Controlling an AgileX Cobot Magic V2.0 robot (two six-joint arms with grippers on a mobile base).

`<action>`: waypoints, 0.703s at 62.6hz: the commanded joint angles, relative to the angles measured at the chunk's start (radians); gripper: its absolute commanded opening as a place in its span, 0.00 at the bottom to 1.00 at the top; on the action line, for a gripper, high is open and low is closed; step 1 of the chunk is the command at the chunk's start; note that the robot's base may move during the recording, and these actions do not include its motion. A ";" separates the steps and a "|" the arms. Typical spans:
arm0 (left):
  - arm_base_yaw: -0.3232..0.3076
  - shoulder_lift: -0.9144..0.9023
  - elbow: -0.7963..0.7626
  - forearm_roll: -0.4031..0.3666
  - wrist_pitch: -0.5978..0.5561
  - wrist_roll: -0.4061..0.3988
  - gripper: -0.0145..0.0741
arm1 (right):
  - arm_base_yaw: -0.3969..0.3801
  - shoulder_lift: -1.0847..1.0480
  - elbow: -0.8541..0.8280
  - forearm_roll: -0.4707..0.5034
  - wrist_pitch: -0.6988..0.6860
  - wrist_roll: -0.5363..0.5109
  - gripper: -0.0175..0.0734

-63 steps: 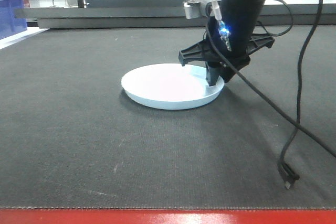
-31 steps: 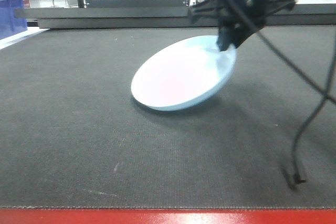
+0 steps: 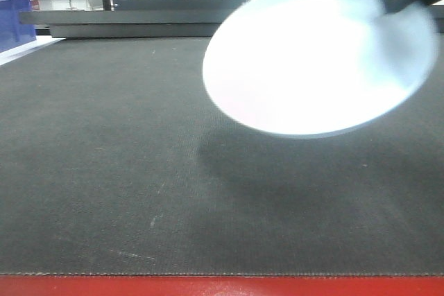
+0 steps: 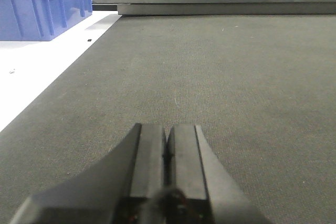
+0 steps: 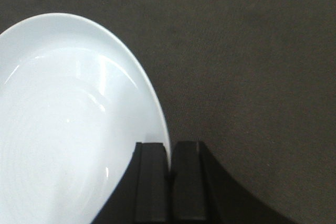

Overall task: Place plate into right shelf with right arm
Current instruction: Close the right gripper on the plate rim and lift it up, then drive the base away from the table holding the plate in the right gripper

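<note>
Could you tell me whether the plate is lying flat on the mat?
No, the plate hangs tilted above the mat, its rim pinched by the right gripper.

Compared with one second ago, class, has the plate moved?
Yes. The plate has risen off the black mat and shifted right. It is now tilted, its top edge above the grey ledge behind, and the right gripper pinches its rim.
</note>
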 commanded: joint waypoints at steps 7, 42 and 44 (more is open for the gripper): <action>-0.004 -0.011 0.006 -0.004 -0.081 -0.002 0.11 | 0.000 -0.308 0.081 -0.018 -0.096 -0.008 0.26; -0.004 -0.011 0.006 -0.004 -0.081 -0.002 0.11 | 0.000 -0.715 0.106 -0.022 -0.149 -0.008 0.26; -0.004 -0.011 0.006 -0.004 -0.081 -0.002 0.11 | 0.000 -0.715 0.106 -0.022 -0.157 -0.008 0.26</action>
